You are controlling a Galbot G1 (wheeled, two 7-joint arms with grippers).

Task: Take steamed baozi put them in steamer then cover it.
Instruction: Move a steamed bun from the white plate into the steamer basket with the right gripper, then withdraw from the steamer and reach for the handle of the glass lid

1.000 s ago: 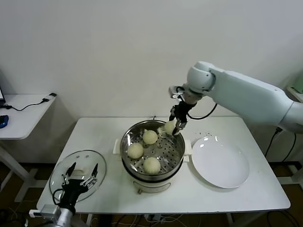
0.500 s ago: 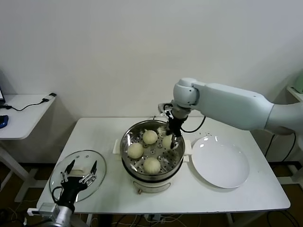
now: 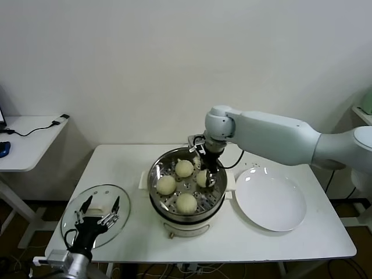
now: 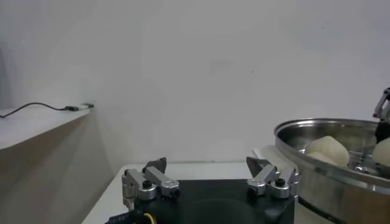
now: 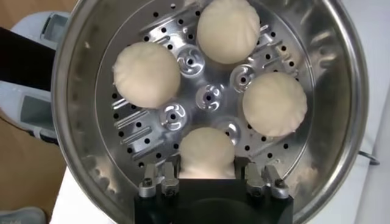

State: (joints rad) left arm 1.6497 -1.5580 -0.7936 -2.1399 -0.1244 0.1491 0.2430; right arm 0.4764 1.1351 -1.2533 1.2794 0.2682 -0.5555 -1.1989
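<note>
The steamer (image 3: 156, 177) stands mid-table with three cream-white baozi (image 3: 184, 168) resting on its perforated tray. My right gripper (image 3: 207, 177) reaches down inside the pot's right side, shut on a fourth baozi (image 5: 206, 152) that sits low on the tray (image 5: 210, 97); in the right wrist view the right gripper (image 5: 207, 165) has one finger pressed on each side of the bun. The cover (image 3: 111, 195), a clear glass lid, lies flat on the table's front left. My left gripper (image 3: 96, 217) hovers open well above it, and in the left wrist view the left gripper (image 4: 206, 165) holds nothing.
A flat white plate (image 3: 270, 200) lies bare to the right of the steamer. A small side table (image 3: 29, 139) with a cable stands off to the left. The steamer's white side handle (image 3: 231, 180) is close to the plate's rim.
My right arm has swung left and down, carrying the baozi from above the steamer's far-right rim to the tray inside. The left gripper has stayed over the cover.
</note>
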